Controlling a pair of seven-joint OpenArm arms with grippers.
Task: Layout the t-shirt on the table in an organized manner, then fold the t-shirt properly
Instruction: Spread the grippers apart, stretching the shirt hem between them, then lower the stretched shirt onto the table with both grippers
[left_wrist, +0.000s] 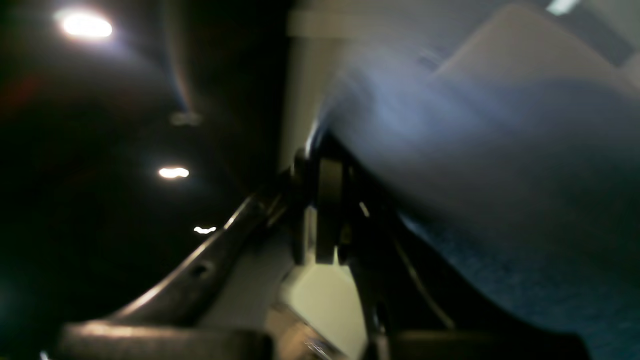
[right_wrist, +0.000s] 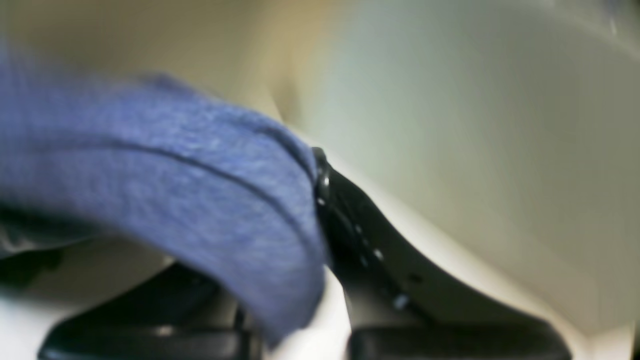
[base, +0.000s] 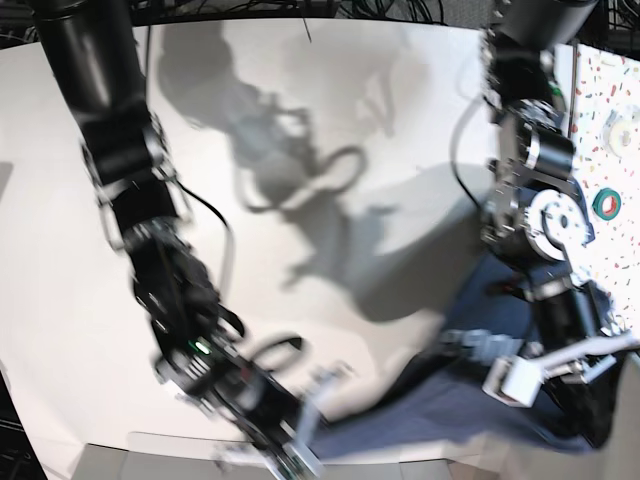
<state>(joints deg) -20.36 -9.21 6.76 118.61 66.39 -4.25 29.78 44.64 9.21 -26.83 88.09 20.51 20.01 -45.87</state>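
Observation:
The dark navy t-shirt (base: 450, 415) hangs low over the white table (base: 60, 300) near its front edge, stretched between both arms and blurred. In the right wrist view a blue heathered fold of the t-shirt (right_wrist: 175, 185) drapes over one finger, and my right gripper (right_wrist: 317, 172) is shut on it. My right gripper (base: 318, 400) shows at the lower right of the base view. In the left wrist view my left gripper (left_wrist: 320, 160) is shut, with the t-shirt (left_wrist: 500, 175) spreading out to the right of its tips. My left gripper (base: 455, 342) sits at the shirt's left edge.
A colourful speckled strip (base: 610, 130) runs along the table's right side, with a green tape roll (base: 606, 204) on it. The table's front edge (base: 120, 440) lies just below the right arm. Both arms cast large shadows over the middle of the tabletop.

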